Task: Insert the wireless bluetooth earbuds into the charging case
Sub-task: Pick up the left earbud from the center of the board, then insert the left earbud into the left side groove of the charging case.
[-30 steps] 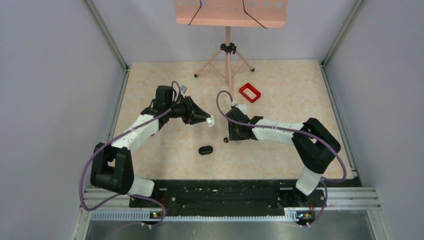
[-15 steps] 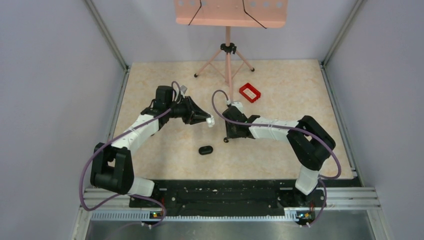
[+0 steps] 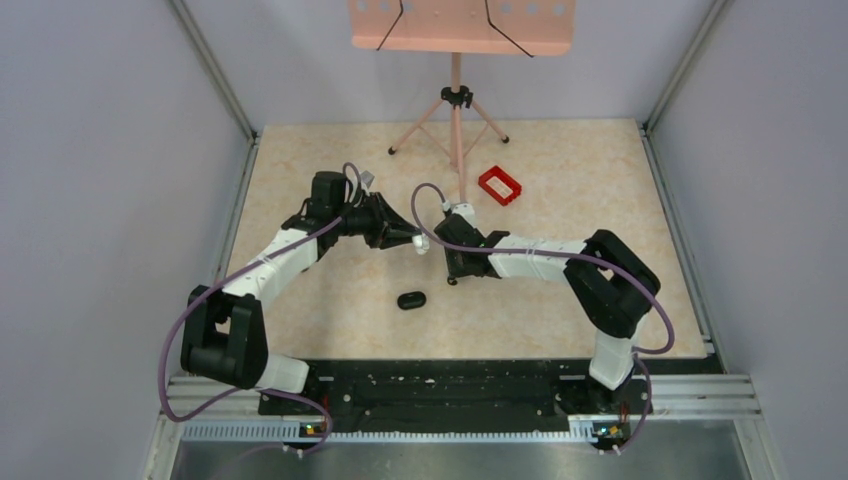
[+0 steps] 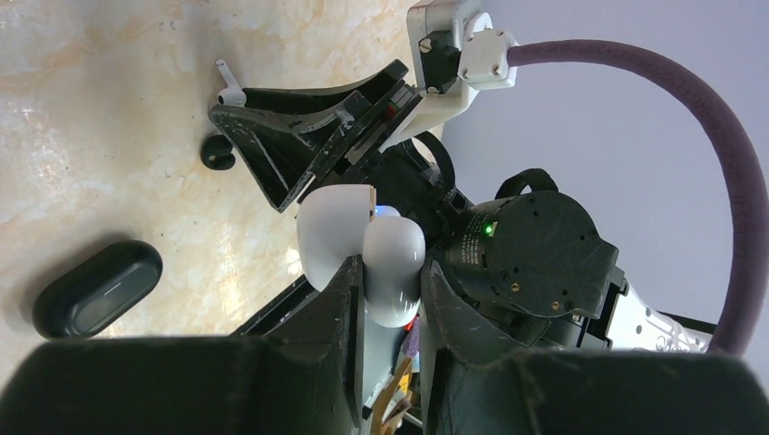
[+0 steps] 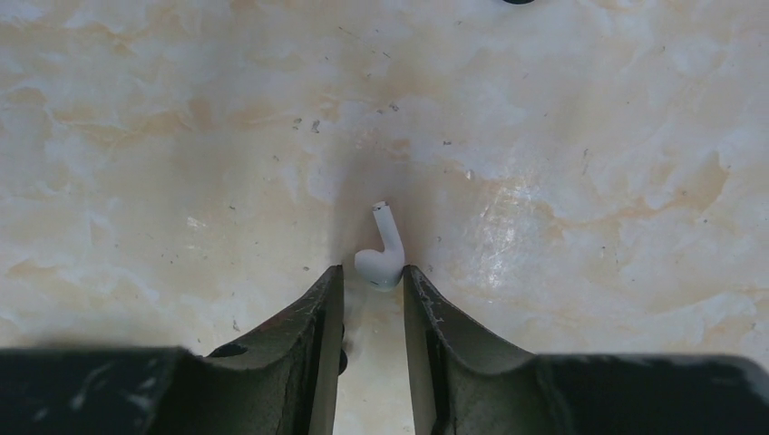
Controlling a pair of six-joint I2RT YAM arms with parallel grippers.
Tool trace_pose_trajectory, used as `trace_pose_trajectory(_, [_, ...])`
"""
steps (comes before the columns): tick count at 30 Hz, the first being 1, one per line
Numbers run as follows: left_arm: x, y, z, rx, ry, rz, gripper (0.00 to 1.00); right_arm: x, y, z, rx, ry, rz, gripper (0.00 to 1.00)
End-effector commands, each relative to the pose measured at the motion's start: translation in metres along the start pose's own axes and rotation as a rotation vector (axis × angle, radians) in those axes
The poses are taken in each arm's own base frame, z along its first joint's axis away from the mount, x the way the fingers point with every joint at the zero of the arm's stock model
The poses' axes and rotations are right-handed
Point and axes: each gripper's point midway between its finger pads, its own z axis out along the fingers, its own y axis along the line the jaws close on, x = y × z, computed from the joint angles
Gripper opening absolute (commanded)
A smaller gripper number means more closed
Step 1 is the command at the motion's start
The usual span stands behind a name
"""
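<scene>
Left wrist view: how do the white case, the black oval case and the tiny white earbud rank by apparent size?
1. The white case and the black oval case look about alike; the white one sits nearer the camera, so no ranking.
2. The white earbud, far smaller.

The overhead camera, on the near side, looks down on the whole surface (image 3: pixel 520 310). Wrist cameras sit close behind their jaws; the left one also shows the right arm (image 4: pixel 530 258).
</scene>
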Motion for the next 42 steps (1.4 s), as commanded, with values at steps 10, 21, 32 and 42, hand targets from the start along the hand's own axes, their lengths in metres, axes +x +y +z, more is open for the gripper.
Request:
trace_pose_trajectory(10, [-0.002, -0.011, -0.004, 0.027, -0.016, 0.058, 0.0, -0.014, -0.001, -0.01, 0.039, -0.027, -0.006, 0.16])
trace_pose_trajectory(21, [0.004, 0.003, 0.019, 0.005, 0.033, 0.149, 0.0, -0.033, -0.02, -0.08, -0.11, -0.031, 0.014, 0.14])
trace_pose_trajectory(32, [0.009, -0.007, 0.035, -0.003, -0.039, 0.305, 0.0, -0.023, -0.006, -0.157, -0.417, 0.181, -0.002, 0.13])
trace_pose_trajectory(42, [0.003, -0.022, 0.018, 0.092, -0.252, 0.491, 0.0, -0.023, 0.012, -0.183, -0.662, 0.359, 0.211, 0.13])
